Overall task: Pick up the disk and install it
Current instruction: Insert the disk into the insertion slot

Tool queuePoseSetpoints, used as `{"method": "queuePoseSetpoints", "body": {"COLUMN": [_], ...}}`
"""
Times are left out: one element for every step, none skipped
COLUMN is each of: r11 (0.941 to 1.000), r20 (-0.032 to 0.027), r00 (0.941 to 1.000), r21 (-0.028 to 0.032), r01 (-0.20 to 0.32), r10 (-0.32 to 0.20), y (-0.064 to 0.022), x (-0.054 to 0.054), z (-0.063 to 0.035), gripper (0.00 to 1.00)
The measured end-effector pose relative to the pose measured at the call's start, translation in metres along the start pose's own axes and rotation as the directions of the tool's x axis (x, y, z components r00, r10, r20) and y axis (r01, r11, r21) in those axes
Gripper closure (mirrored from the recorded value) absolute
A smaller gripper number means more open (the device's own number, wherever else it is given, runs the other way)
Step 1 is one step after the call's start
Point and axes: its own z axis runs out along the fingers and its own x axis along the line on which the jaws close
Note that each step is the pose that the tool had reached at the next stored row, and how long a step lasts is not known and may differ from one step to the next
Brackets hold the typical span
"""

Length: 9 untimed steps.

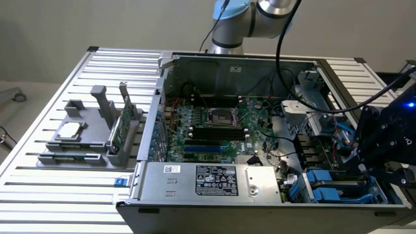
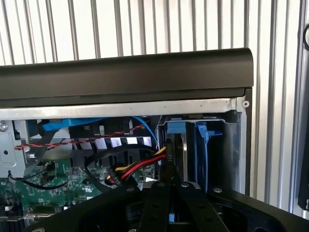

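One open computer case (image 1: 151, 122) stood on the slatted metal counter (image 1: 58, 195), its motherboard (image 1: 215, 127) exposed and a labelled power supply (image 1: 208, 181) at the near edge. At the lower right of the exterior view, the arm's dark wrist assembly (image 1: 387, 141) hung over the case's drive-bay corner, where blue plastic fittings (image 1: 323, 181) showed. From the wrist view, the disk (image 2: 176, 129) sat on edge in the bay, its blue carrier rails standing against the case wall, beside a bundle of red, yellow and black wires (image 2: 137, 166). The jaws were pressed together with nothing visibly between them, directly in line with the disk and just short of its edge; whether they touched it could not be told. At the exterior view's left, well apart from the case, a grey holder (image 1: 81, 146) carried a small silver chip (image 1: 70, 129) and an upright green card (image 1: 123, 122).
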Motion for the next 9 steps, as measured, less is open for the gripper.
{"method": "queuePoseSetpoints", "body": {"r11": [1.0000,1.0000,1.0000,1.0000,1.0000,1.0000,1.0000,1.0000,1.0000], "r20": [-0.0001,-0.0004,-0.0005,-0.0004,-0.0004,-0.0004,-0.0004,-0.0004,-0.0005], "r00": [1.0000,1.0000,1.0000,1.0000,1.0000,1.0000,1.0000,1.0000,1.0000], "r21": [0.0001,0.0001,0.0001,0.0001,0.0001,0.0001,0.0001,0.0001,0.0001], "r01": [0.000,0.000,0.000,0.000,0.000,0.000,0.000,0.000,0.000], "r10": [0.000,0.000,0.000,0.000,0.000,0.000,0.000,0.000,0.000], "y": [-0.0012,-0.0034,-0.0065,-0.0103,-0.0144,-0.0188,-0.0237,-0.0281,-0.0322], "x": [0.000,-0.001,-0.001,-0.002,-0.002,-0.003,-0.003,-0.004,-0.004], "z": [-0.0011,-0.0018,-0.0021,-0.0024,-0.0025,-0.0025,-0.0026,-0.0027,-0.0028], "gripper": [0.89,0.89,0.89,0.89,0.89,0.89,0.89,0.89,0.89]}}
